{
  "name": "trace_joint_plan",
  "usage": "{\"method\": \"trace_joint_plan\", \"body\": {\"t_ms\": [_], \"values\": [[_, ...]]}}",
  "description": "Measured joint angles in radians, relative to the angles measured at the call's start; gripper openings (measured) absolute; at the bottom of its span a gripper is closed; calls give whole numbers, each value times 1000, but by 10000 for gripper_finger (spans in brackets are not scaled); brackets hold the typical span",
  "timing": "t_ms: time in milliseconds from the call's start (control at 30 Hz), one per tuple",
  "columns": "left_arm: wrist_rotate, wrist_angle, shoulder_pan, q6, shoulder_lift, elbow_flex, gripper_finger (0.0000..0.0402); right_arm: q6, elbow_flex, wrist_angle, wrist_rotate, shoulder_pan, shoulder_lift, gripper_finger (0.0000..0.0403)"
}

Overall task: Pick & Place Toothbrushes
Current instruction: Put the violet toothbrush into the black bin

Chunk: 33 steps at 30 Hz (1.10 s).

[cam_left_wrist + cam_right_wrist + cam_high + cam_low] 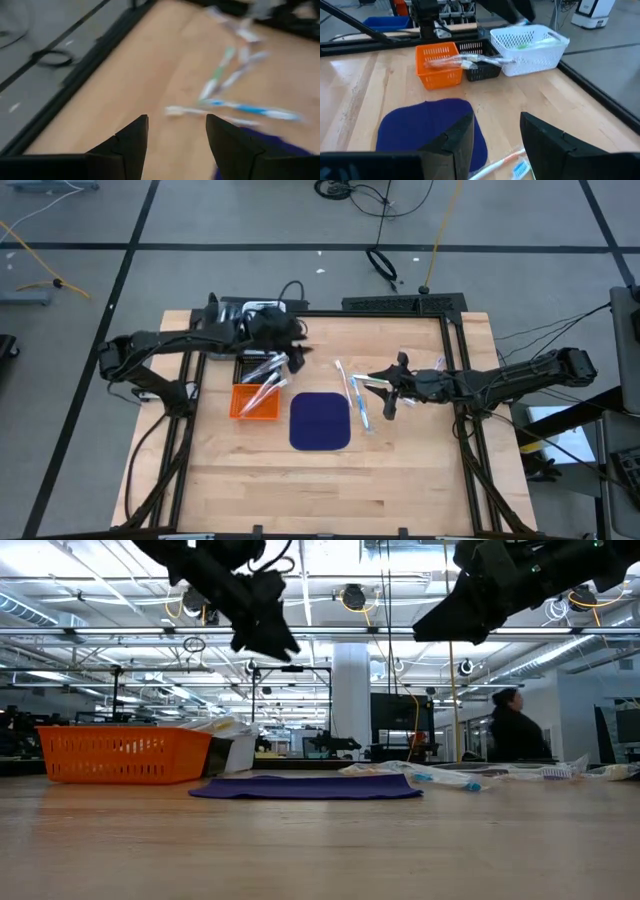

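**Q.** Where do your two grippers stand, and what do they hold?

**A.** My left gripper (pixel 290 352) hangs above the far-left part of the light wooden table (pixel 420 470), over the row of baskets; in its own wrist view the fingers (pixel 131 137) are spread with nothing held between them. My right gripper (pixel 392 392) hovers right of the dark blue rounded-square mat (pixel 320 421), fingers (pixel 457 135) likewise apart and empty.

**Q.** Where are the toothbrushes?

**A.** Several thin white sticks with blue and teal accents, the loose toothbrushes (pixel 356 395), lie on the table just right of the mat, near my right gripper. Others, wrapped in clear film, rest across the small orange mesh basket (pixel 437 65) and the black basket (pixel 480 67) beside it. The white mesh basket (pixel 527 47) holds one more, I judge.

**Q.** What could go wrong from here?

**A.** The loose brushes lie crossed and close together, so fingers closing on one may catch two, or flick a neighbour toward the table's right edge. A brush this slim lies flat, so a descent that stops short closes on air, while one too deep presses the fingertips into the wood. The brushes bridging the orange and black baskets overhang the rims; my left gripper, working just above, could knock them out.
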<state>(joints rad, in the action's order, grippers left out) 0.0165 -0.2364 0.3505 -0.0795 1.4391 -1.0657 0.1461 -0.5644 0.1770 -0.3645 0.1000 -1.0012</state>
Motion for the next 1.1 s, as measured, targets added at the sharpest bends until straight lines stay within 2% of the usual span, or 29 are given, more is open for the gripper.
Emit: {"method": "trace_joint_plan", "body": {"t_ms": [233,567,667,767,1100], "values": [[18,29,-110,20,0,0,195,93,0,-155,2,0,0,151],[-24,31,-208,25,0,0,200,376,0,-587,5,0,0,151],[-47,32,-220,25,0,0,200,442,0,-680,40,0,-7,151],[-52,32,-223,25,0,0,200,477,1,-730,57,0,-29,150],[-54,37,-222,20,0,0,200,471,52,-719,34,0,-114,150]]}}
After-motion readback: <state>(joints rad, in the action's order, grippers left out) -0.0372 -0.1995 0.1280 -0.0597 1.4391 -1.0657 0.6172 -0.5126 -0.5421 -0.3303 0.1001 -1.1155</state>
